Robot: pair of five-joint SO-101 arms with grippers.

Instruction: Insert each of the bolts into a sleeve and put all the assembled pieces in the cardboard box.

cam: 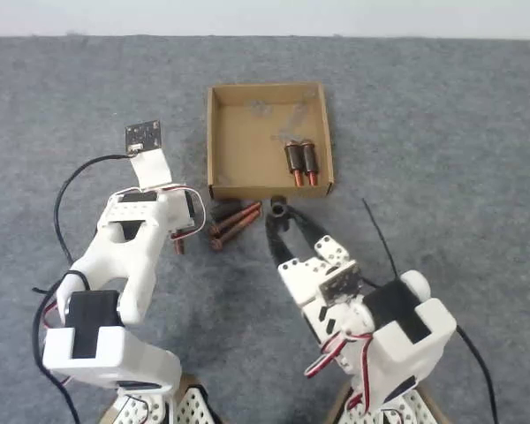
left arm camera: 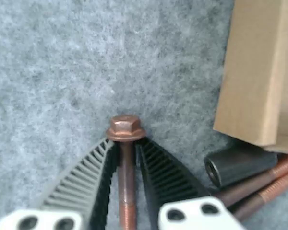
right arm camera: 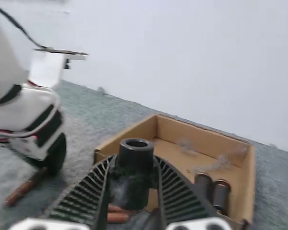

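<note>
My left gripper (left arm camera: pixel 125 143) is shut on a copper bolt (left arm camera: pixel 125 128), whose hex head sticks out past the fingertips just over the grey carpet. From above, this gripper (cam: pixel 178 237) is left of the box's front corner. My right gripper (right arm camera: pixel 133 165) is shut on a black sleeve (right arm camera: pixel 134 152), held upright with its bore open at the top. From above, that sleeve (cam: pixel 277 208) sits just in front of the cardboard box (cam: pixel 219 141). Two assembled pieces (cam: pixel 301 162) lie inside the box at its front right. Two loose bolts (cam: pixel 237 222) and another sleeve (left arm camera: pixel 235 165) lie on the carpet between the grippers.
The box's near wall (right arm camera: pixel 116 142) stands right behind the held sleeve, and its corner (left arm camera: pixel 259 72) is close to my left gripper. Black cables (cam: pixel 66 199) trail beside both arms. Open carpet lies to the left and right of the box.
</note>
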